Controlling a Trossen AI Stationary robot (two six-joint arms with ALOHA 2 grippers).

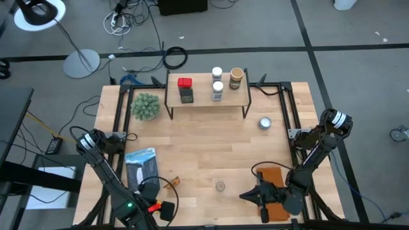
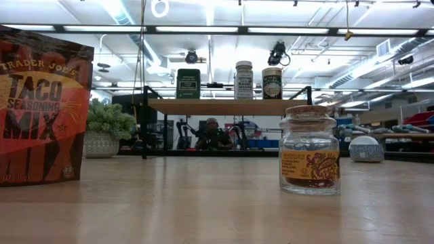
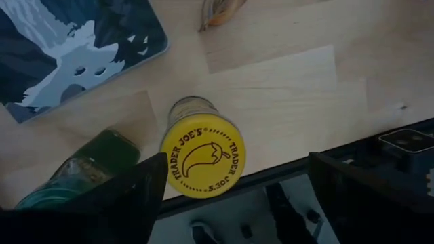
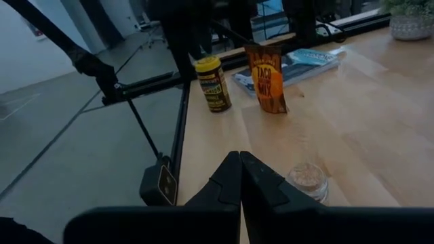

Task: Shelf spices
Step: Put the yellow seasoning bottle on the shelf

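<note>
The shelf (image 1: 208, 96) stands at the table's far edge on black legs. On it are a red tin (image 1: 185, 83), a dark tin (image 1: 186, 96), two white jars (image 1: 217, 86) and a brown jar (image 1: 236, 78). Near the front edge, my left gripper (image 3: 237, 163) hangs open, pointing down over an upright jar with a yellow lid (image 3: 202, 154), one finger on either side and above it. A green jar (image 3: 85, 169) lies beside it. A taco mix packet (image 2: 41, 102) and a small corked glass jar (image 1: 220, 186) stand mid-front. My right gripper (image 4: 241, 179) is shut, level, beside the glass jar (image 4: 306, 179).
A blue packet (image 1: 141, 161) lies flat at the left. A fuzzy green plant (image 1: 146, 107) sits far left and a round silvery tin (image 1: 264, 123) at the right. An orange-brown packet (image 1: 275, 185) lies under my right arm. Black rails (image 1: 121, 118) run along the table's edges.
</note>
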